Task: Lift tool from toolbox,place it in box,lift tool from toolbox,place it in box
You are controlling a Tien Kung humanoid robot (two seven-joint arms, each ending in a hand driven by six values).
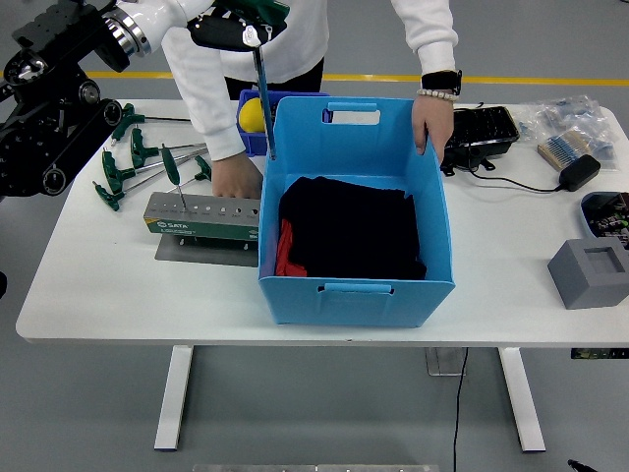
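Person's hand (237, 178) beside toolbox (201, 216)

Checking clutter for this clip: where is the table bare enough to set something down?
Bare table lies between the blue box and the grey block, and along the near edge left of the tool holder. The far corners are crowded: green-handled tools left, packets right.

The left hand (236, 28) gripped a green-handled tool (261, 84) near the top edge, its thin shaft hanging down beside the blue box's (339, 295) left wall. Dark cloth (354, 228) lay inside the box. A person pressed one hand (236, 177) beside the grey toolbox (201, 216) and held the box's far rim with the other hand (432, 118). More green-handled tools (133, 162) lay on the table (118, 285).
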